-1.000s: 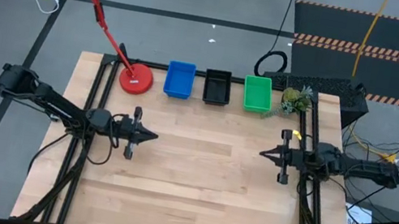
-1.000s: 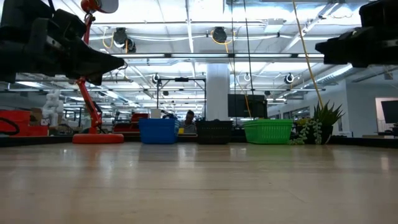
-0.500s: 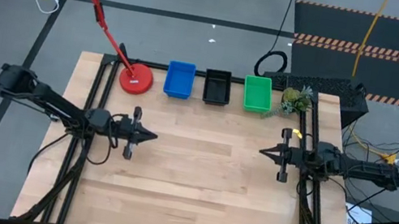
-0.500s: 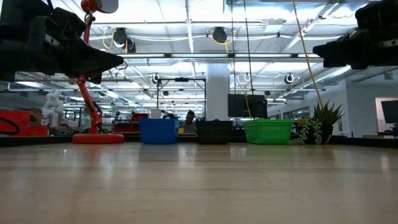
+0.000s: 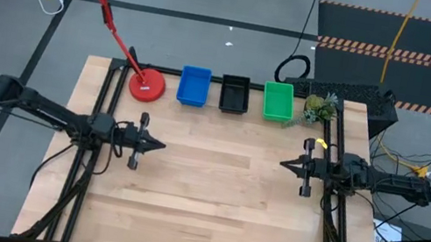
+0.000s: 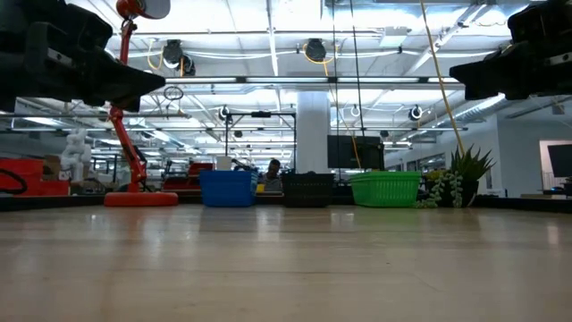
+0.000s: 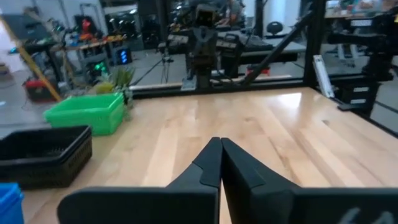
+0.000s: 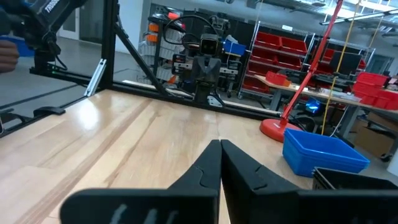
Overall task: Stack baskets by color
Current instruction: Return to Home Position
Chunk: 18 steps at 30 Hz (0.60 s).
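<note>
Three basket stacks stand side by side along the table's far edge, resting on their bottoms: blue point(image 5: 194, 86), black point(image 5: 234, 94) and green point(image 5: 278, 101). How many baskets each holds I cannot tell. My left gripper point(image 5: 161, 145) is shut at the table's left side, pointing level toward the right, with nothing in it. My right gripper point(image 5: 284, 163) is shut at the right side, pointing level toward the left, also with nothing in it. The two face each other across the bare middle of the table. In the low view the stacks show as blue point(image 6: 226, 188), black point(image 6: 307, 189) and green point(image 6: 385, 189).
A red lamp base point(image 5: 147, 85) stands left of the blue stack, its arm slanting up to the far left. A small green plant point(image 5: 318, 109) sits right of the green stack. Bare wooden tabletop point(image 5: 210, 200) lies between and in front of the grippers.
My left gripper has drawn back a little toward the table's left edge, still shut and pointing level. The baskets have stayed where they were.
</note>
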Motion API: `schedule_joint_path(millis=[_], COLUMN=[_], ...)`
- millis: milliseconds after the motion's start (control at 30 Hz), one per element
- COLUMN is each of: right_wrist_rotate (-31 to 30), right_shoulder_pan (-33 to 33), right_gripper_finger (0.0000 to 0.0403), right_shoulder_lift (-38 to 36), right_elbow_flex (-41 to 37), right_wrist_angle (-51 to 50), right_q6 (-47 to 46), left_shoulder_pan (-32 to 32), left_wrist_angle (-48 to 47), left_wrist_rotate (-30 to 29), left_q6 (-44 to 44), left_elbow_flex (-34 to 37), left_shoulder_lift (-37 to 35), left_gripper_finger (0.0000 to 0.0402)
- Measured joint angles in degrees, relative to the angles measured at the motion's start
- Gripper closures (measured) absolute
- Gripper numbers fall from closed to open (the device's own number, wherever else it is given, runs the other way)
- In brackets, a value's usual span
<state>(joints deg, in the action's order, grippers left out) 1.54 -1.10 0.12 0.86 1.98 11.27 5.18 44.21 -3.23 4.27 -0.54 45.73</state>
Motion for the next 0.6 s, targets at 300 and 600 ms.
schedule_joint_path(millis=[300, 600], right_wrist_rotate=[0.02, 0.02], right_shoulder_pan=[0.00, 0.00], right_gripper_finger=[0.0403, 0.0403], right_shoulder_lift=[0.00, 0.00], right_elbow_flex=[0.00, 0.00], right_wrist_angle=[-0.02, -0.04], right_q6=[0.07, 0.09], left_shoulder_pan=[-6.52, -9.01], left_wrist_angle=[-11.44, -24.66], left_wrist_rotate=[8.71, 10.82], left_q6=[1.47, -0.19], left_elbow_flex=[0.00, 0.00], left_shoulder_lift=[-10.92, -20.25], left_gripper_finger=[0.0397, 0.0399])
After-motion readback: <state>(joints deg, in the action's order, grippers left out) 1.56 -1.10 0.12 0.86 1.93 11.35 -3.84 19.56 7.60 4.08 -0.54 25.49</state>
